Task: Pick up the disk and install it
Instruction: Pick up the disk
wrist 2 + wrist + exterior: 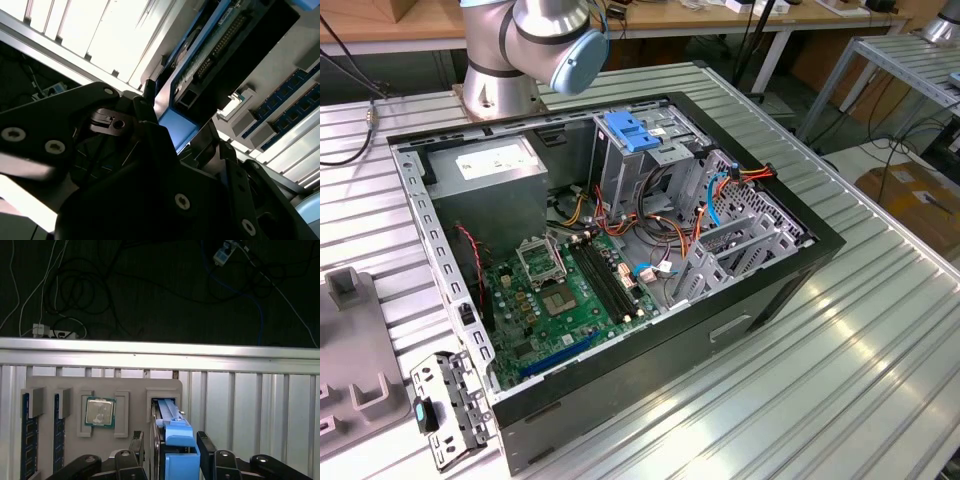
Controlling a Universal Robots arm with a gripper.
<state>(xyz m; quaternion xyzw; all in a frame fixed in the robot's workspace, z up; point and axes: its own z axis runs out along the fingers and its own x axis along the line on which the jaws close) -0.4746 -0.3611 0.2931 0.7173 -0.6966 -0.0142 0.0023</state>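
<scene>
Holder walls (131, 386) hug the disk (177, 440); cables (665, 225) crowd the case (760, 300).

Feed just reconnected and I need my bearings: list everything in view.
table: one, silver, ribbed
grey tray: one, grey, on the table
disk: one, dark with blue handle, upright in a tray slot
processor chip: one, silver, tray recess
memory modules: two, blue, tray slots
case: one, black, open, on the table
motherboard: one, green, inside the case
power supply: one, grey, white label, inside the case
blue caddy: one, blue, on the case's drive cage
arm: one, grey, blue cap, beyond the case
gripper: one, black, at the disk
</scene>
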